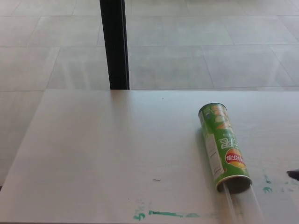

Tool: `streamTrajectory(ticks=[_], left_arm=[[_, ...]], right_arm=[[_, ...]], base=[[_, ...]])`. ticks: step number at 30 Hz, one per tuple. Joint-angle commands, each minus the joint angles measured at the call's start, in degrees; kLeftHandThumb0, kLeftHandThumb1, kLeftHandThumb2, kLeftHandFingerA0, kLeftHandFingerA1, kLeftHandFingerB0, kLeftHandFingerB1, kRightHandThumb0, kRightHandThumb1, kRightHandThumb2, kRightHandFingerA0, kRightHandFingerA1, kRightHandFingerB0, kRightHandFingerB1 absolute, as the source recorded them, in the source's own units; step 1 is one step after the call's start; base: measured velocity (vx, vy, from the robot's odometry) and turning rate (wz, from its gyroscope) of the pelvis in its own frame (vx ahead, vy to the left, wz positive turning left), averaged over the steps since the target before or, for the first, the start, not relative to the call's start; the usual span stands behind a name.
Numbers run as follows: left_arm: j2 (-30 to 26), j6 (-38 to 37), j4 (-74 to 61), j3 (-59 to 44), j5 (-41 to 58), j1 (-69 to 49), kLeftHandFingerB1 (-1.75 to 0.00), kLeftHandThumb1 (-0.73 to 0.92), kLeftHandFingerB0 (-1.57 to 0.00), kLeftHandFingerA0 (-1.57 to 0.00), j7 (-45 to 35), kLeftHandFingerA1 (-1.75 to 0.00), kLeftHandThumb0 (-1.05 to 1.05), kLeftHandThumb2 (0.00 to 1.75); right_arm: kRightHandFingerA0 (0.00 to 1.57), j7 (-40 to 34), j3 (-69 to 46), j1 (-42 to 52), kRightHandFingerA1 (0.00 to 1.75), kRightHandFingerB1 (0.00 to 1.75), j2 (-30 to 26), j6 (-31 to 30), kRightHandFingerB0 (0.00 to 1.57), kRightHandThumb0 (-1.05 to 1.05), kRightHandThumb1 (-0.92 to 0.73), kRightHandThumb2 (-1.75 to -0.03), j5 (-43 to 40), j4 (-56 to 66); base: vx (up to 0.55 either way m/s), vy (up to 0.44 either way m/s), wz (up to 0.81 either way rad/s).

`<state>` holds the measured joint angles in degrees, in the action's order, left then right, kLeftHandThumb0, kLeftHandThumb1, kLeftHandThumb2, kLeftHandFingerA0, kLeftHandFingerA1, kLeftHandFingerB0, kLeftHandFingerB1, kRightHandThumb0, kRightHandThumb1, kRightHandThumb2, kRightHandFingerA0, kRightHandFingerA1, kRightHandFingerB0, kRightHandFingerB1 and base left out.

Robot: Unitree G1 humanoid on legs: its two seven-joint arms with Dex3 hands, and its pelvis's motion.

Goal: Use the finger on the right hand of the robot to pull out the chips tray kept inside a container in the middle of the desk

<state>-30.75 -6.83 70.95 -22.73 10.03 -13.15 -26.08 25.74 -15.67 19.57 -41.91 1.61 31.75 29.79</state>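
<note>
A green chips can lies on its side at the right of the white desk, with its open mouth facing the near edge. From that mouth a clear plastic tray sticks out and runs down to the bottom of the picture. Of my right hand only a small dark tip shows at the right edge, apart from the can and the tray. My left hand is out of the picture.
A black post stands behind the desk's far edge, on a tiled floor. Green smears mark the desk near its front edge, and more lie right of the can.
</note>
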Motion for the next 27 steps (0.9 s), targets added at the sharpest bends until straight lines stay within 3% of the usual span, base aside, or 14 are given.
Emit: streamTrajectory(ticks=[1, 2, 5, 6, 10, 12, 13, 15, 16, 17, 18, 19, 26, 27], left_arm=[[-1.1, -0.2, 0.3, -0.2, 0.2, -0.4, -0.54, 0.71, -0.34, -0.33, 0.6, -0.67, -0.62, 0.61], [-1.1, -0.4, 0.1, -0.2, 0.3, -0.8, -0.64, 0.7, -0.38, -0.31, 0.1, -0.65, -0.64, 0.62], [-1.0, -0.5, 0.0, -0.3, 0.3, -0.9, -0.63, 0.7, -0.39, -0.34, 0.2, -0.7, -0.65, 0.61], [-1.0, -0.3, 0.2, -0.3, 0.3, -0.8, -0.56, 0.71, -0.36, -0.33, 0.4, -0.67, -0.62, 0.61], [-0.9, 0.3, 1.0, -0.5, 0.5, -0.2, -0.51, 0.68, -0.31, -0.31, 0.4, -0.67, -0.63, 0.62], [-0.9, -0.3, 1.0, -0.1, 0.1, -0.3, -0.57, 0.71, -0.36, -0.3, 0.6, -0.67, -0.64, 0.61], [-0.8, -1.0, 0.7, 0.2, -0.3, -0.6, -0.61, 0.56, -0.32, -0.31, 0.7, -0.67, -0.69, 1.0], [-0.5, -1.0, 0.4, 0.3, -0.2, -0.6, -0.61, 0.56, -0.32, -0.31, 0.6, -0.67, -0.69, 1.0], [-0.5, -0.3, 0.5, -0.3, 0.5, -0.5, -0.5, 0.72, -0.32, -0.29, -0.1, -0.67, -0.62, 0.61], [-0.5, -0.1, 1.0, -0.3, 0.4, 0.1, -0.48, 0.71, -0.34, -0.31, 0.3, -0.66, -0.62, 0.61], [-0.6, 0.1, 1.1, -0.4, 0.5, 0.2, -0.59, 0.56, -0.3, -0.35, 0.1, -0.69, -0.65, 0.99], [-0.7, 0.1, 1.0, -0.2, 0.4, 0.2, -0.53, 0.69, -0.3, -0.31, -0.1, -0.69, -0.65, 0.62], [0.1, -0.1, 0.8, -0.3, 0.6, 0.4, -0.51, 0.7, -0.33, -0.3, 0.3, -0.65, -0.63, 0.61], [0.1, 0.0, 1.0, -0.4, 0.6, 0.6, -0.61, 0.55, -0.32, -0.31, 0.4, -0.66, -0.67, 0.98]], right_arm=[[0.97, -1.1, -22.5, 6.9, 1.09, 0.49, 3.3, 5.4, 0.13, -0.09, -0.33, -0.84, -15.9, -5.8], [0.87, -1.1, -24.1, 7.5, 1.25, 0.31, 4.1, 3.4, 0.25, -0.15, -0.51, -0.56, -15.5, -6.0], [0.92, -0.6, -27.2, 9.2, 1.04, 0.39, 5.4, 0.8, 0.22, 0.09, -0.52, -0.54, -15.5, -7.1], [0.91, -2.5, -29.4, 10.9, 1.01, 0.5, 6.5, 2.0, 0.12, -0.1, -0.36, -0.87, -15.4, -11.1], [0.89, -8.2, -31.5, 13.1, 1.05, 0.34, 10.2, 3.0, 0.25, -0.14, -0.53, -0.56, -13.8, -19.7], [0.87, -11.2, -32.1, 12.9, 1.03, 0.41, 12.5, 2.5, 0.23, -0.23, -0.48, -0.63, -13.6, -24.4], [0.86, -14.0, -32.3, 12.7, 1.04, 0.4, 13.7, 3.5, 0.23, -0.21, -0.49, -0.63, -13.3, -28.6], [0.86, -14.8, -32.7, 12.6, 1.04, 0.4, 14.1, 4.5, 0.23, -0.21, -0.49, -0.63, -13.4, -30.3], [0.85, -17.1, -32.3, 11.9, 1.14, 0.39, 15.7, 3.2, 0.25, -0.16, -0.54, -0.56, -12.8, -32.7], [0.84, -18.6, -31.6, 11.2, 1.17, 0.39, 16.4, 1.0, 0.24, -0.17, -0.55, -0.56, -11.3, -33.6], [0.85, -21.5, -30.9, 10.5, 1.12, 0.44, 16.9, 1.1, 0.25, -0.26, -0.49, -0.66, -9.6, -35.7], [0.82, -24.7, -30.1, 10.0, 1.03, 0.41, 17.6, 1.0, 0.28, -0.24, -0.57, -0.57, -7.8, -38.1], [0.69, -33.7, -29.7, 6.7, 1.24, 0.47, 22.6, 0.9, 0.29, -0.25, -0.58, -0.58, -9.9, -52.3], [0.7, -34.2, -28.8, 6.4, 1.18, 0.47, 22.2, 0.9, 0.28, -0.28, -0.58, -0.58, -9.4, -55.3]], base=[[0.0, 0.0, 0.0], [0.0, 0.0, 0.0], [0.0, 0.0, 0.0], [0.0, 0.0, 0.0], [0.0, 0.0, 0.0], [0.0, 0.0, 0.0], [0.0, 0.0, 0.0], [0.0, 0.0, 0.0], [0.0, 0.0, 0.0], [0.0, 0.0, 0.0], [0.0, 0.0, 0.0], [0.0, 0.0, 0.0], [0.0, 0.0, 0.0], [0.0, 0.0, 0.0]])
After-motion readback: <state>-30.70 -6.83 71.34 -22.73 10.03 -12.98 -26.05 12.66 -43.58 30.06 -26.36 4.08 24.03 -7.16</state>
